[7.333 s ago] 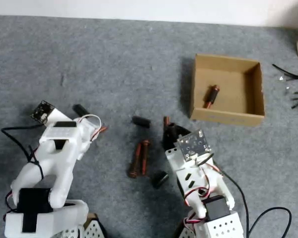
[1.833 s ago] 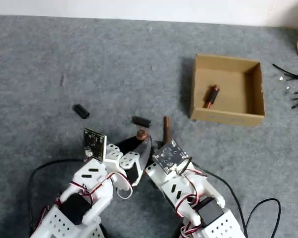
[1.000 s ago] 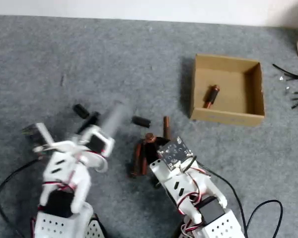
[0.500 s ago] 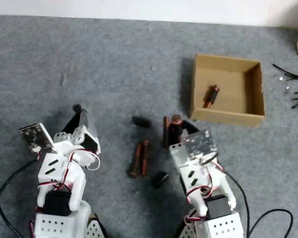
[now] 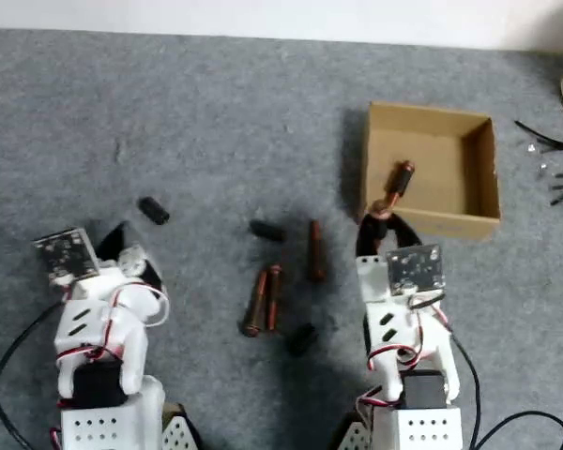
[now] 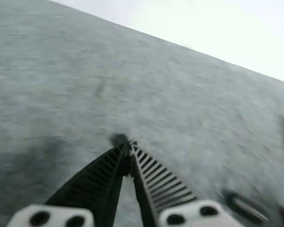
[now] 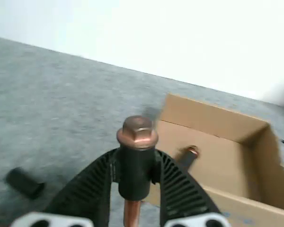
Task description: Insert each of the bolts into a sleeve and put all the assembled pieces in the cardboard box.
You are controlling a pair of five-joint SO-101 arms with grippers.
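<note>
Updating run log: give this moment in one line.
right gripper: shut on sleeved bolt, by cardboard box | left gripper: shut | box: one assembled piece | loose: three bolts, three sleeves

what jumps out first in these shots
The right gripper holds a sleeved bolt at the near wall of the cardboard box. One assembled piece lies inside the box, and loose bolts and black sleeves lie scattered on the grey carpet.
</note>
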